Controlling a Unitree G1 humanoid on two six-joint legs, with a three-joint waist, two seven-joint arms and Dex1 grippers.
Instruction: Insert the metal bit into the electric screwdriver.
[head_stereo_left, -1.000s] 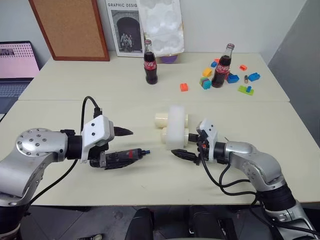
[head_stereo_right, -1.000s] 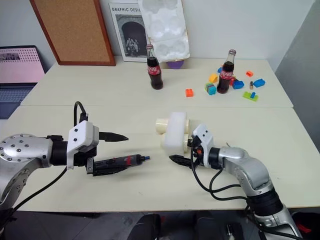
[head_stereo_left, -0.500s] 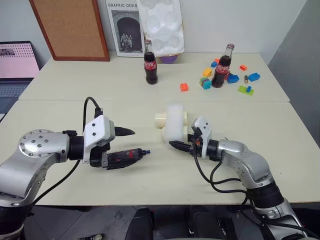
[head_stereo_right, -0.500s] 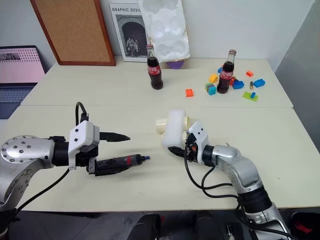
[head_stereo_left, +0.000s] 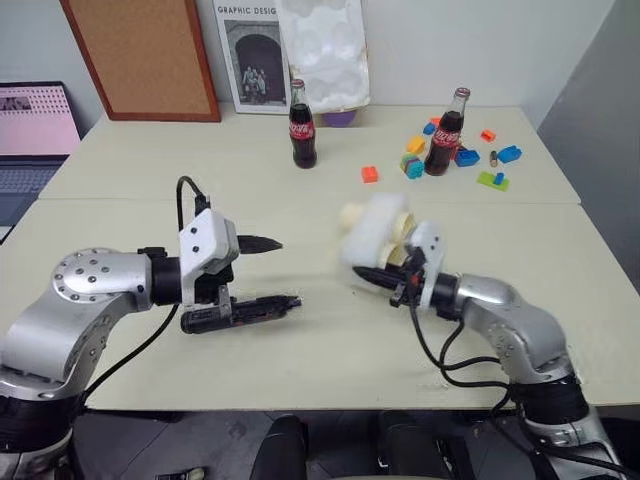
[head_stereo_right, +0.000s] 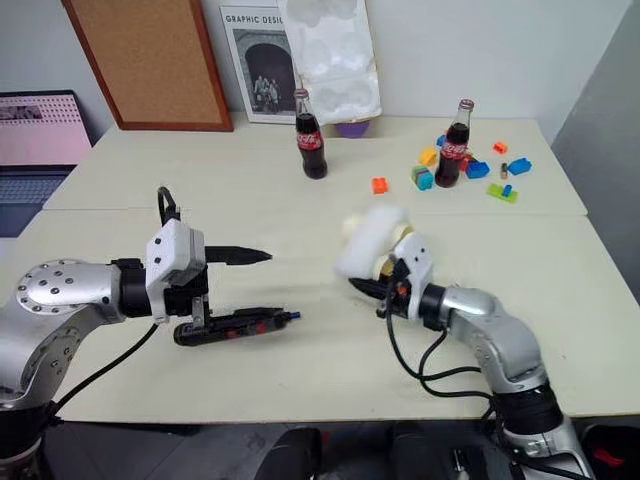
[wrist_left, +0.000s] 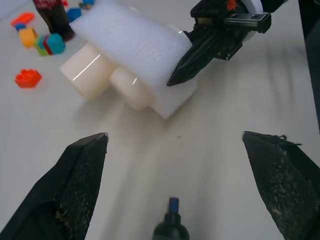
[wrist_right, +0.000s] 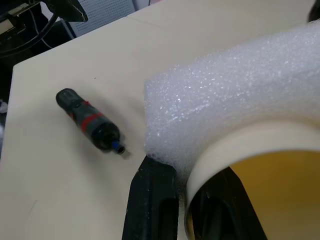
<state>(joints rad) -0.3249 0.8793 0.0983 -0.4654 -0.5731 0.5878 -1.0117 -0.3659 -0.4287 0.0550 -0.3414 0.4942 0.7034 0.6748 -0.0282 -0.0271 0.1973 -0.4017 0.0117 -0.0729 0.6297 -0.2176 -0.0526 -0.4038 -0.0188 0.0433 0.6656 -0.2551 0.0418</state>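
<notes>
Left gripper (wrist_left: 174, 135) spread wide, empty, high over the screwdriver (head_stereo_right: 235, 325) and far the nearer. Lying flat, long axis crosswise, blue nose toward the right gripper (wrist_left: 175, 80). That one pinched on a raised foam block (wrist_left: 135, 45); bit not made out.

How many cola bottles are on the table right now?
2. One cola bottle stands at the back middle, in front of the poster. The other bottle stands back right among the toy bricks. None appears hidden.
</notes>
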